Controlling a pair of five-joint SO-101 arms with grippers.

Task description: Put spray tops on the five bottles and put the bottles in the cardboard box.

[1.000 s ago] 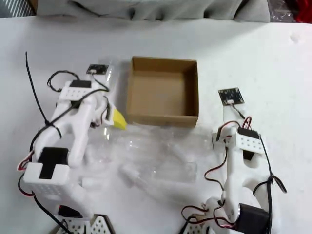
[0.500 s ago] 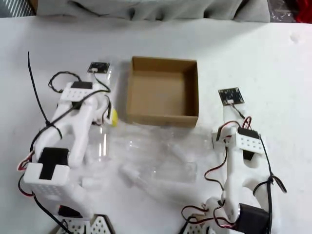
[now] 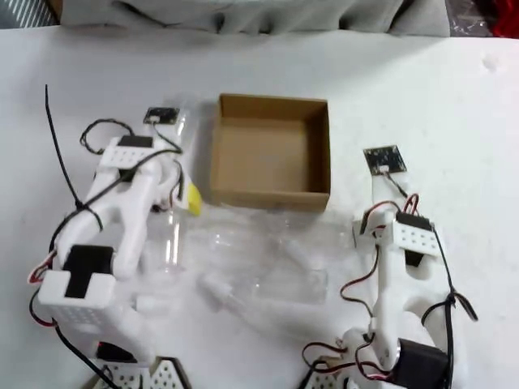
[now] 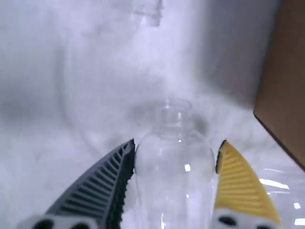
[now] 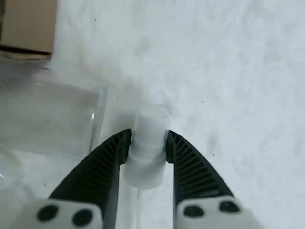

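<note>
Two halves of one assembly sit in two different grips. The left gripper [image 4: 177, 143] is pinching a clear bottle [image 4: 174, 186] across its shoulder, grey finger on one side and yellow on the other. The bottle's bare, uncapped neck points away from the wrist, past the fingertips. The right gripper [image 5: 147, 134] is holding a white spray top [image 5: 151, 119], its black fingers clamping the collar while the thin tube runs back toward the wrist.

In the high view the left arm [image 3: 122, 203] stands at 8 o'clock from the cardboard box [image 3: 268, 154] and the right arm [image 3: 409, 239] at 4 o'clock. The spray top therefore lies at roughly 3 o'clock from the held bottle, with the loose clear bottles [image 3: 268, 259] lying between them. The held bottle's long axis seems to run along the 12–6 line below the yellow finger; which end carries the neck I cannot tell from above. In my judgement, joining them calls for neck and top to meet on one line, somewhere over that pile at 6 o'clock of the box.

Against a second ago, the yellow finger shows smaller and no longer splays out toward 5 o'clock. Half a second ago it was nearly hidden, so the left wrist has been rolling back and forth. The right arm has not shifted.
</note>
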